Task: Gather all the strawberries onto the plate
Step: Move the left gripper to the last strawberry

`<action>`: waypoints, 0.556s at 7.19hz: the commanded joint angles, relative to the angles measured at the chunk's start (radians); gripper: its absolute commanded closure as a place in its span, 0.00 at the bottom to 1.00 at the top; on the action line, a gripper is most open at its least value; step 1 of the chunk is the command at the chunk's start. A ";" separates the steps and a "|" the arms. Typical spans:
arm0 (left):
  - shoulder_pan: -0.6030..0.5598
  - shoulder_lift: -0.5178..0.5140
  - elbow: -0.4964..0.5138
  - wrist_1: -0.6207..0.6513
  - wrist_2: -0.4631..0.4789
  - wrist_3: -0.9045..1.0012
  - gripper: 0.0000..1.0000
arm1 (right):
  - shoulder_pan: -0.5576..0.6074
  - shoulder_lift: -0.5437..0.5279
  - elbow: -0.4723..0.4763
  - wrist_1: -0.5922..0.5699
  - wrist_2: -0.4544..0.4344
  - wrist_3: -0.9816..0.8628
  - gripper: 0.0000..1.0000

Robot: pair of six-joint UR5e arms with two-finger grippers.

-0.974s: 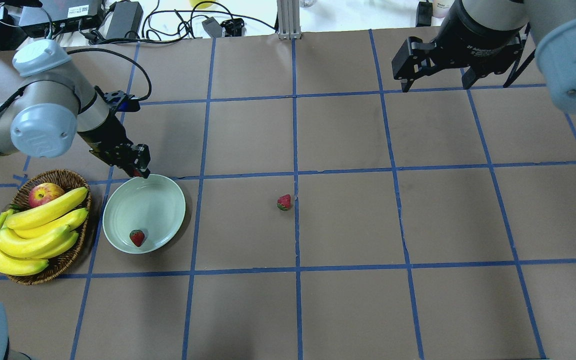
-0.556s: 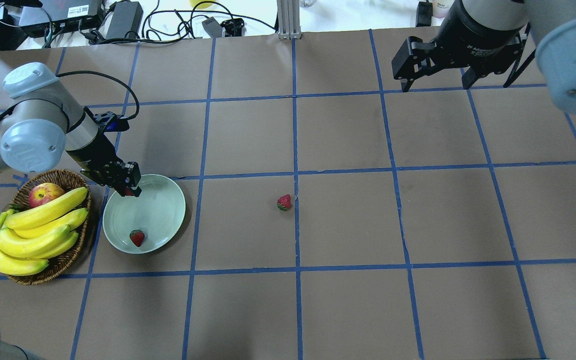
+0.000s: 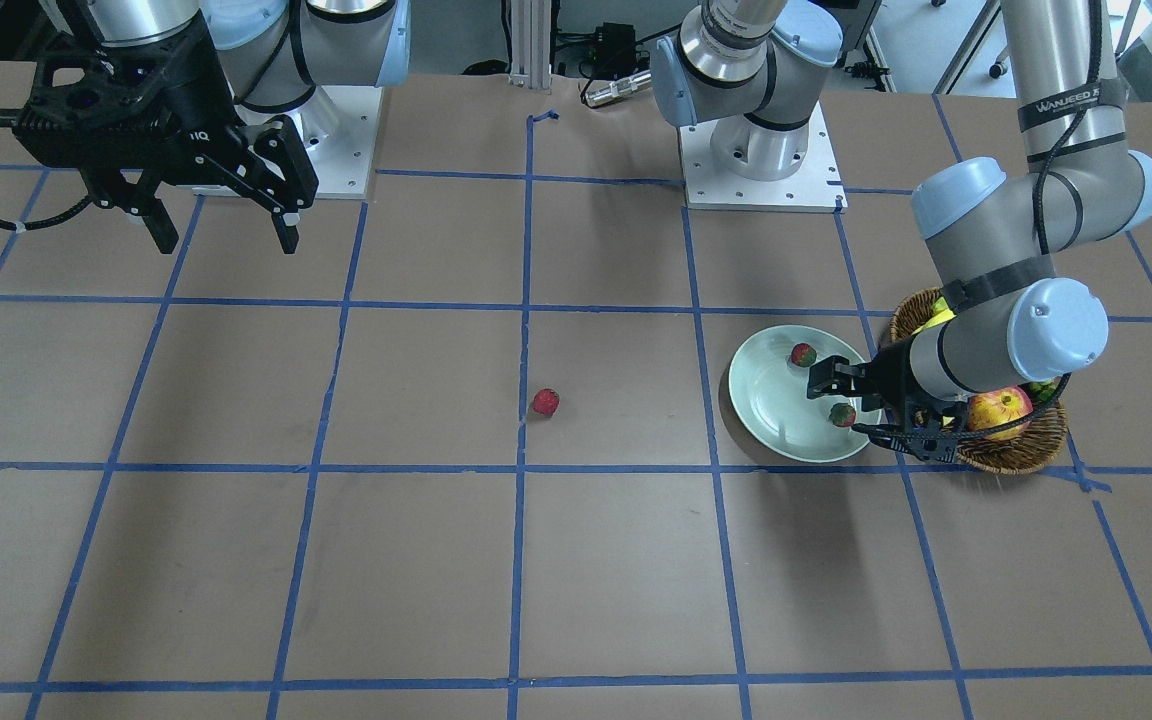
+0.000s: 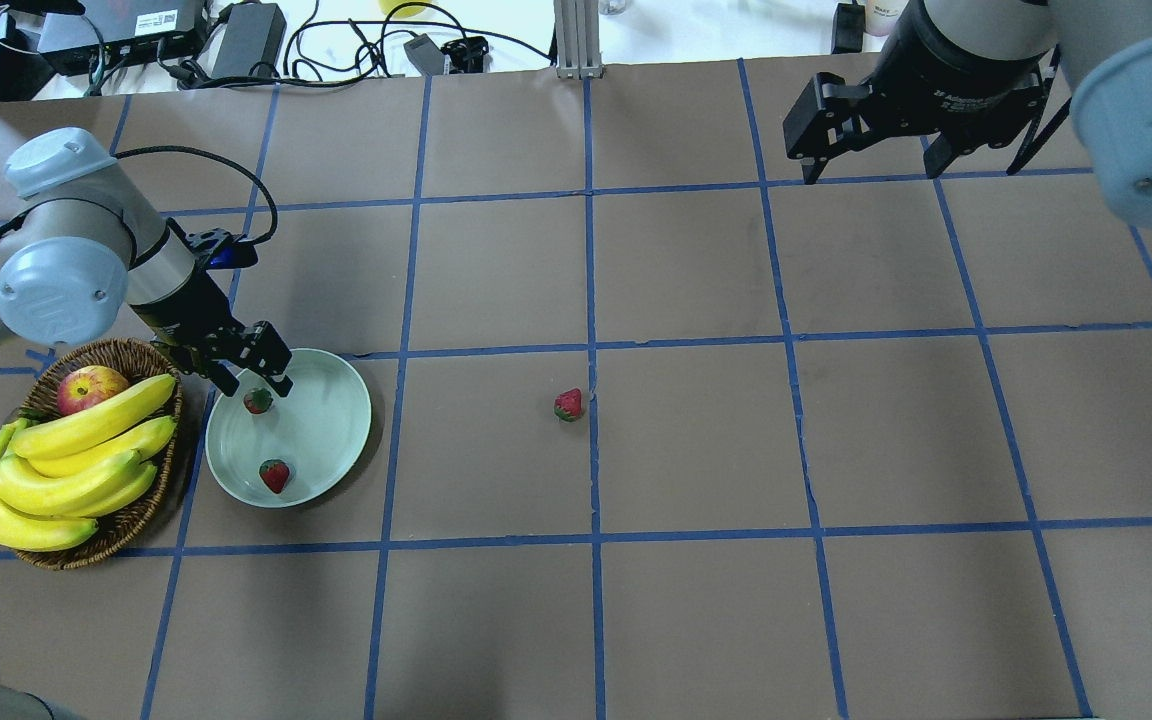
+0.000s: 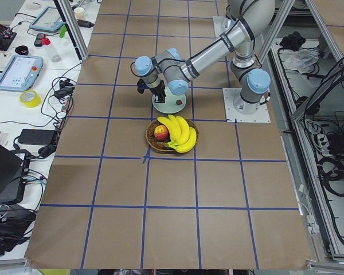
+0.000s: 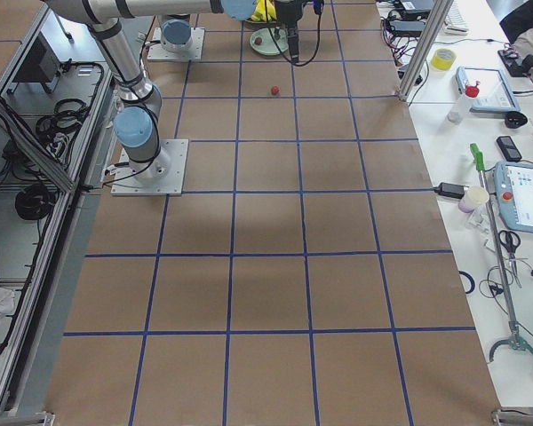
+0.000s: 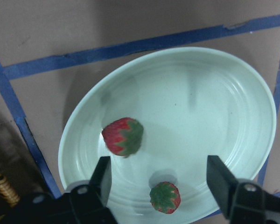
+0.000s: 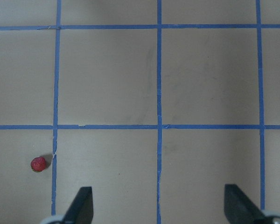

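Evidently the left gripper [image 4: 254, 383] has just let go: its fingers now stand wide over the plate [image 4: 326, 425], and the dropped strawberry [image 4: 257, 401] lies inside near the rim, apart from the second strawberry [image 4: 274, 475]. We note the third strawberry [image 4: 568, 405] remains on the table [image 4: 696, 600], well apart from the plate, so one pick is outstanding. The right gripper [image 3: 226, 238] hangs wide and empty.
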 commanded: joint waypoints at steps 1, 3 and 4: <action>-0.045 0.019 0.005 -0.007 -0.010 -0.085 0.00 | 0.001 0.000 -0.003 0.001 -0.001 0.000 0.00; -0.185 0.030 0.029 0.012 -0.047 -0.151 0.00 | -0.001 0.000 -0.005 0.002 -0.001 -0.001 0.00; -0.245 0.018 0.037 0.036 -0.085 -0.240 0.00 | 0.001 0.000 -0.003 0.002 -0.001 -0.001 0.00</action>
